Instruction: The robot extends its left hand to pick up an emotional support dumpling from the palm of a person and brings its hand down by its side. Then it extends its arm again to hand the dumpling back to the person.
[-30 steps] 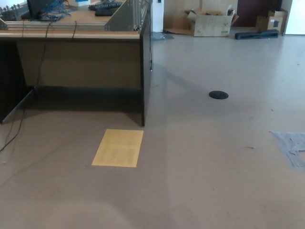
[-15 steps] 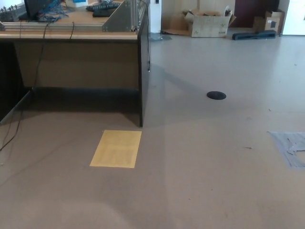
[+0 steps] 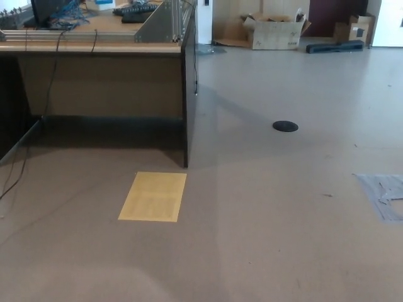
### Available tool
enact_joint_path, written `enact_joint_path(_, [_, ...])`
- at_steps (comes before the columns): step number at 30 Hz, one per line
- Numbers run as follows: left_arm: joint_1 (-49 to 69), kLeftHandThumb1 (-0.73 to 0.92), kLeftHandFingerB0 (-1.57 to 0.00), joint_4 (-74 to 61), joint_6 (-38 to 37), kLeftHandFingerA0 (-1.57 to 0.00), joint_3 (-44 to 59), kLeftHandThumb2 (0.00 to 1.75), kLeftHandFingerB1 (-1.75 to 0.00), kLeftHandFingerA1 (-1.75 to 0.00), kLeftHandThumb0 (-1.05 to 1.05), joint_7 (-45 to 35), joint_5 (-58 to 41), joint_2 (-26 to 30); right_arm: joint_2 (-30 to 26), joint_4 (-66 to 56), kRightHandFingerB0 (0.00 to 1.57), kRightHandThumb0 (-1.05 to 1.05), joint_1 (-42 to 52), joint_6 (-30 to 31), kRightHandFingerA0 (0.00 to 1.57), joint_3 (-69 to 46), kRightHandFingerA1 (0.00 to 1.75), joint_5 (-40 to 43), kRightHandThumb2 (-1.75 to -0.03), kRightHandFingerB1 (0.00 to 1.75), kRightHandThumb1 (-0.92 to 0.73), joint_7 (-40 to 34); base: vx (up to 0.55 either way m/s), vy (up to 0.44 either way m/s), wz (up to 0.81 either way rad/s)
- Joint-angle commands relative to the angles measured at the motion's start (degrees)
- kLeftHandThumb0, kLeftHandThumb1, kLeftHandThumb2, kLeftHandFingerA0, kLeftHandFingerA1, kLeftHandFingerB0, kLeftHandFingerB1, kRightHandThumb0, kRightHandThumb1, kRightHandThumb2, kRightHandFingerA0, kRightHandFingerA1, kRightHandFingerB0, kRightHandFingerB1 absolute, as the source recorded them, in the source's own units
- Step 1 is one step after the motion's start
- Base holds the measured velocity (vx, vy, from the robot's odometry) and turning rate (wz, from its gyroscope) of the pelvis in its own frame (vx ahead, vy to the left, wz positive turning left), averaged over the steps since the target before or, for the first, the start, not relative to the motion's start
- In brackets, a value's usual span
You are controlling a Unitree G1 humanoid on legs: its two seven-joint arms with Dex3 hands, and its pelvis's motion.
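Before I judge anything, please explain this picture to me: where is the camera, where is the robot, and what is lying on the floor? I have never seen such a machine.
The picture comes from a camera on the head of a humanoid robot, looking down and forward. No part of the robot shows: neither hand is in view, so nothing is seen held. No person and no dumpling appear either. You see a room floor with a yellow rectangular patch, a small dark round disc and some grey tape at the right edge. At upper left stands a desk with cables and a keyboard. Cardboard boxes stand far behind.
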Motion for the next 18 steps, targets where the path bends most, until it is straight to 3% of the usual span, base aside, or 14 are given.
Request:
enact_joint_path(1, [0.18,0.88,-0.68,0.42,-3.14,-0.59,-0.18,0.65,-1.01,-1.39,0.05,0.68,-2.83,2.34,-0.26,0.01,0.67,-0.29,0.65,-0.88,0.82,0.06,0.53,0.30,-0.58,0.47,-0.60,-0.75,0.00,0.000,0.00])
enact_joint_path(6, [-1.43,0.92,-0.67,-0.06,-3.06,-0.54,0.46,0.62,-0.99,-1.44,0.05,3.28,-4.18,4.08,-0.39,0.40,0.67,-0.29,0.35,-0.90,0.82,0.09,0.53,0.44,-0.58,0.48,-0.60,-0.33,0.00,0.000,0.00])
enact_joint_path(7, [-4.24,0.92,-0.62,0.02,-3.21,-0.62,0.50,0.68,-1.04,-1.24,0.03,4.43,-3.61,7.36,0.00,0.74,0.68,-0.28,-0.11,-0.57,0.83,0.27,0.53,0.16,-0.58,0.47,-0.60,-0.94,0.00,0.000,0.00])
enact_joint_path(10, [-9.76,0.87,-0.75,1.52,-5.58,-0.68,0.33,0.64,-0.93,-1.16,0.05,2.56,-3.89,13.43,0.25,-0.21,0.67,-0.29,0.73,0.74,0.81,0.70,0.51,-0.11,-0.58,0.47,-0.61,-0.97,0.00,0.000,0.00])
enact_joint_path(13, [-10.37,0.87,-0.75,2.64,-6.12,-0.68,-0.05,0.64,-0.93,-1.16,0.05,2.20,-4.17,14.21,0.22,-0.35,0.67,-0.29,0.84,0.84,0.81,0.82,0.51,-0.04,-0.58,0.47,-0.61,-0.99,0.00,0.000,0.00])
enact_joint_path(14, [-18.32,0.83,-0.87,1.72,-7.92,-0.81,-3.41,0.64,-0.86,-1.10,-0.01,0.08,-2.34,20.34,0.13,0.97,0.68,-0.28,0.22,-0.47,0.83,0.48,0.54,0.37,-0.58,0.47,-0.60,-1.05,0.00,0.000,0.00])
enact_joint_path(15, [-20.97,0.84,-0.89,1.70,-10.53,-0.83,-5.61,0.66,-0.86,-1.16,-0.03,-1.78,-0.97,22.59,0.22,1.11,0.67,-0.28,-0.19,0.04,0.84,0.58,0.53,0.23,-0.58,0.47,-0.60,-1.28,0.00,0.000,0.08])
enact_joint_path(18, [-21.63,0.84,-0.89,3.11,-11.55,-0.83,-6.68,0.66,-0.86,-1.16,-0.03,-2.12,-1.37,23.55,0.28,1.25,0.67,-0.28,-0.36,0.06,0.84,0.63,0.53,0.22,-0.58,0.47,-0.60,-1.35,0.00,0.000,0.00])
